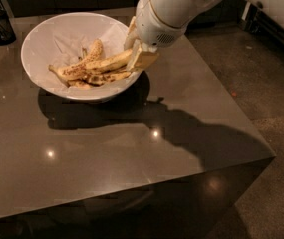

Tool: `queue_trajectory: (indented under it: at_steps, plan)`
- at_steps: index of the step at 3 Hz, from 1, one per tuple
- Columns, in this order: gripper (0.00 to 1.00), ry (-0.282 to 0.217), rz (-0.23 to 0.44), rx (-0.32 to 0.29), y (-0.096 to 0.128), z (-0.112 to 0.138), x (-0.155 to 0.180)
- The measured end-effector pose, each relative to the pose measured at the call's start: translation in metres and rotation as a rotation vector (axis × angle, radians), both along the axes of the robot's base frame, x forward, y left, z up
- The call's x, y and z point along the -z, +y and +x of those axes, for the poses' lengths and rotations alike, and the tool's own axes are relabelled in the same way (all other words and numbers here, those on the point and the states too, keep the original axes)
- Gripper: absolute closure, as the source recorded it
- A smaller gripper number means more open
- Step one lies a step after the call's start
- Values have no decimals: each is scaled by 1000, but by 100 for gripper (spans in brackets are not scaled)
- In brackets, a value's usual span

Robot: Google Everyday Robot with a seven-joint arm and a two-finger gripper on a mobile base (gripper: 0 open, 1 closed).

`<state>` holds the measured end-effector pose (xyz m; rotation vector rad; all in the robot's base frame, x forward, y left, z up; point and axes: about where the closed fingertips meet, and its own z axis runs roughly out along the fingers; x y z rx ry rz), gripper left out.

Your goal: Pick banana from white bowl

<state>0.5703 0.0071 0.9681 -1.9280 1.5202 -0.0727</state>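
Gripping the banana (106, 62) by its right end, the gripper (142, 59) sits at the right rim of the white bowl (47, 31), fingers closed narrowly on the fruit. The banana lies across shorter speckled bananas (81, 72) inside the bowl, at the far left of the dark table (131, 148). Expect a light, soft, easily bruised item. An end hold may let it pivot or droop, so a hold nearer mid-length is judged more secure.

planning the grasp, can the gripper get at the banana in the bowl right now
Probably yes. The gripper sits at the right rim of the bowl, by the right end of the banana, which seems to lie atop the other bananas with nothing over it.
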Motion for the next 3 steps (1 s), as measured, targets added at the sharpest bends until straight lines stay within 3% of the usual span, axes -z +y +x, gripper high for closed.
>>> queue_trajectory:
  at_steps: [1,3]
  plan:
    - [100,-21,-13,44,-2,-19,-23]
    - [100,-23,-8,254,-43,-85,-38]
